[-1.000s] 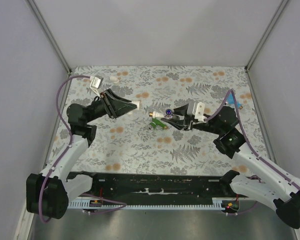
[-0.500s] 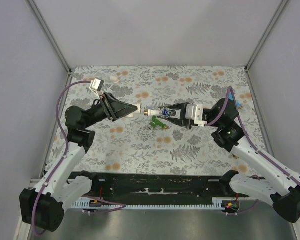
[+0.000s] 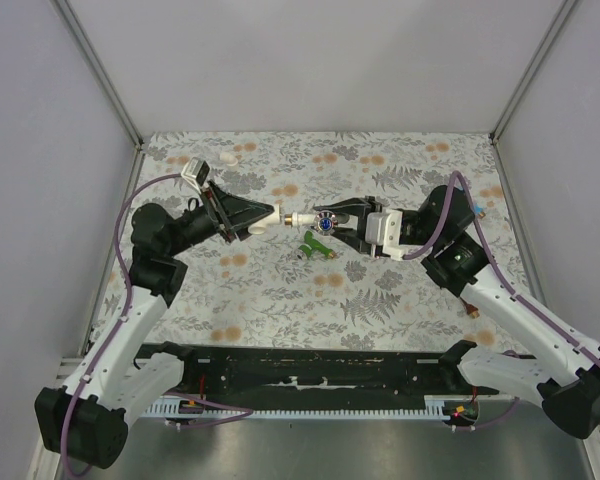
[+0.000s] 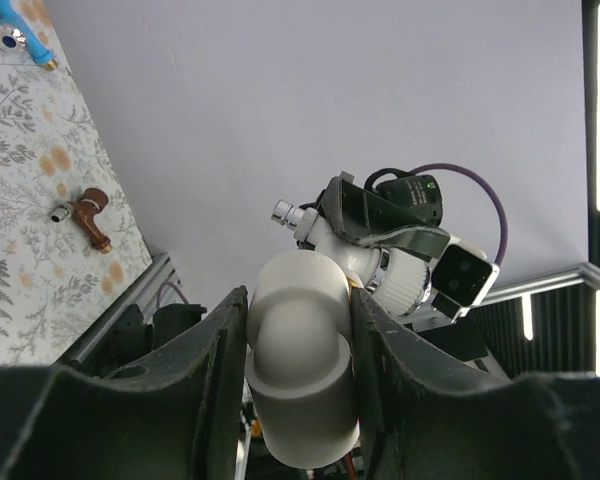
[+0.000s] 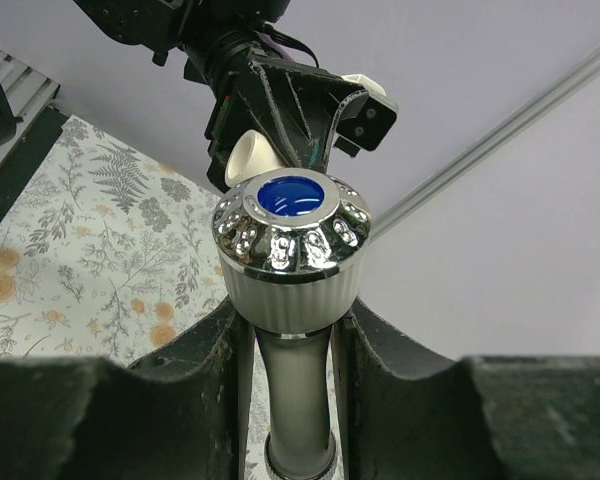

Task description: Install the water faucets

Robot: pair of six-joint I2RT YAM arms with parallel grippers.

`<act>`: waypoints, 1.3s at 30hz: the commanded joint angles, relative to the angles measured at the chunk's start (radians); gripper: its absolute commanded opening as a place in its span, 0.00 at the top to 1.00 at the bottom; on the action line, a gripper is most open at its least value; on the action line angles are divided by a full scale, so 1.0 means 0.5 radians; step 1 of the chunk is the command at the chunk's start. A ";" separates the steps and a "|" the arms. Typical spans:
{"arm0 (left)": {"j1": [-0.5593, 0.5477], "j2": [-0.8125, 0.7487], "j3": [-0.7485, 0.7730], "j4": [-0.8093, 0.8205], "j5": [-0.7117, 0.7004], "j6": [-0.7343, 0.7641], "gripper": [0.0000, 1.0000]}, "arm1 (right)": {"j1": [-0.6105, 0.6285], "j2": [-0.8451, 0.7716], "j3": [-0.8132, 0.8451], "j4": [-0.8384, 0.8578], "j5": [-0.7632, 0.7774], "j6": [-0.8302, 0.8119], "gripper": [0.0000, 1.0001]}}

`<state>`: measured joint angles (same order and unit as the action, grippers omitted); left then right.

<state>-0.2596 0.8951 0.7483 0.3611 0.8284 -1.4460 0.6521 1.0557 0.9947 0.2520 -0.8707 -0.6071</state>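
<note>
From the top, it is too small to tell whether the white faucet (image 3: 323, 222) and the fitting (image 3: 271, 214) are touching. In the right wrist view the white faucet is running off the lower edge below its chrome cap. Both arms are reaching inward above the desk (image 3: 400, 290), meeting at mid-frame. The left fingers (image 4: 208, 385) are clamping the fitting. The right fingers (image 5: 208, 372) are clamping the white faucet, its brass end pointing left.
</note>
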 commanded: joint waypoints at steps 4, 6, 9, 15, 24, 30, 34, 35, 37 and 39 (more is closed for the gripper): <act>-0.009 -0.048 0.117 0.054 -0.040 -0.381 0.98 | 0.006 0.030 0.057 0.159 0.011 -0.126 1.00; -0.012 -0.051 0.111 0.045 -0.031 -0.409 0.98 | 0.000 0.042 0.060 0.189 -0.004 -0.120 1.00; -0.009 -0.051 0.120 0.045 -0.015 -0.449 0.98 | 0.003 0.058 0.054 0.260 -0.023 -0.117 1.00; -0.009 -0.048 0.151 -0.035 0.006 -0.452 0.98 | 0.006 0.088 0.051 0.306 0.005 -0.175 1.00; -0.009 -0.045 0.215 -0.154 0.043 -0.406 0.98 | 0.003 0.113 0.109 0.227 -0.035 -0.270 1.00; -0.012 -0.035 0.252 -0.206 0.073 -0.366 0.98 | 0.006 0.134 0.137 0.220 -0.056 -0.292 1.00; -0.012 -0.032 0.258 -0.280 0.083 -0.314 0.98 | 0.003 0.125 0.149 0.214 -0.038 -0.314 1.00; -0.012 -0.026 0.255 -0.280 0.083 -0.314 0.98 | 0.006 0.122 0.152 0.214 -0.041 -0.314 1.00; -0.012 -0.026 0.249 -0.280 0.080 -0.308 0.98 | 0.003 0.116 0.158 0.214 -0.047 -0.308 1.00; -0.012 -0.014 0.252 -0.280 0.080 -0.305 0.98 | 0.003 0.110 0.161 0.211 -0.062 -0.307 1.00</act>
<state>-0.2600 0.8886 0.8341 0.2138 0.8398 -1.6299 0.6518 1.1233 1.0214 0.3260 -0.8871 -0.7437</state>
